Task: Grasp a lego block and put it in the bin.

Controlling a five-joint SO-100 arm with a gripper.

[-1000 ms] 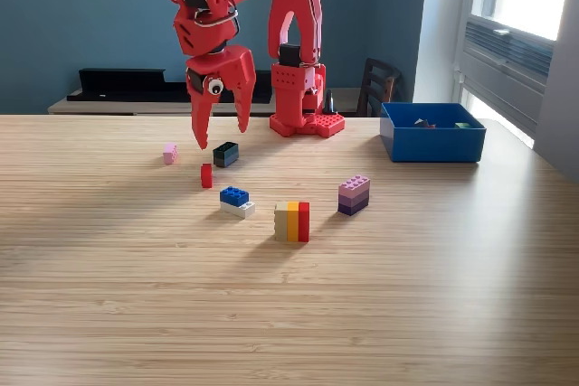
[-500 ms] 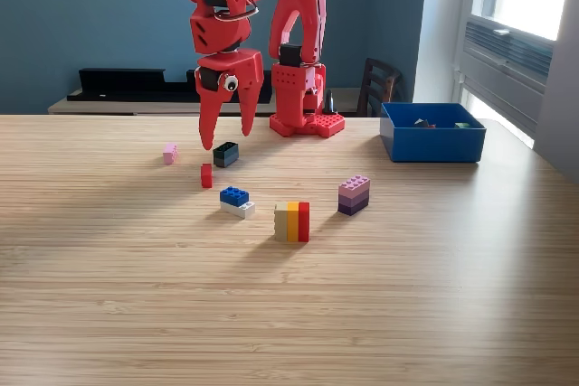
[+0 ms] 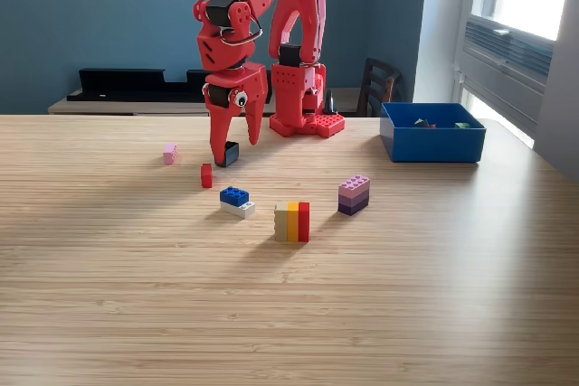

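My pincer (image 3: 232, 148) hangs open, jaws astride the dark block (image 3: 227, 153) on the table (image 3: 289, 314). I should settle lower, centre the block between both jaws, then squeeze squarely. The bin (image 3: 432, 144) waits well apart, at the exterior view's right.

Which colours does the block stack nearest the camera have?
The stack shows cream, orange and red vertical stripes, seen in the exterior view.

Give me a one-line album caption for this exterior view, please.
Red robot arm lowers its open gripper around a dark block on a wooden table, blue bin waiting at right.
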